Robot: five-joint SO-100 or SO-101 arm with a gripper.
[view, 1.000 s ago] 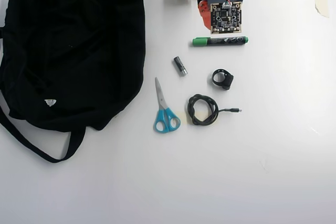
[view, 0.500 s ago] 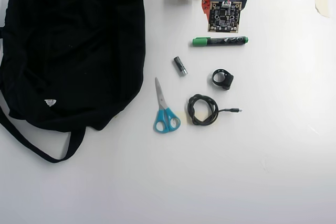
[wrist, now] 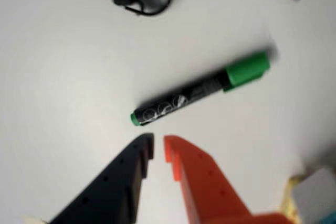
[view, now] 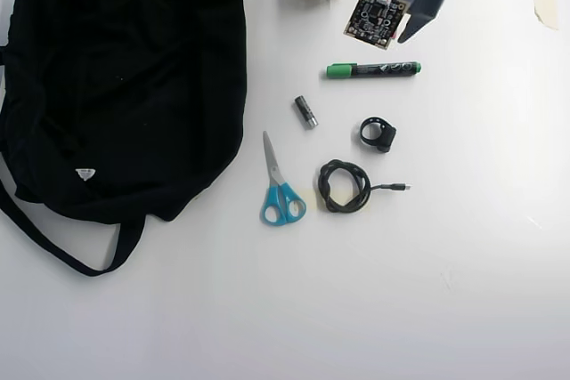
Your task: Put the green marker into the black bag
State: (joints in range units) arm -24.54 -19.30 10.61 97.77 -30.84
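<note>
My gripper (wrist: 158,148): black and orange fingers nearly closed, narrow gap between tips, nothing held. Green marker (wrist: 202,88) flat on table (wrist: 63,77) just ahead of my fingertips, untouched, cap end pointing away to right in wrist view. Black bag (view: 120,86) well off to left in overhead view.

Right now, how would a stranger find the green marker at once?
In the overhead view, start at the black bag and go right, past the battery. The green marker lies flat just below the arm: the only slim pen shape, with a bright green cap.
</note>
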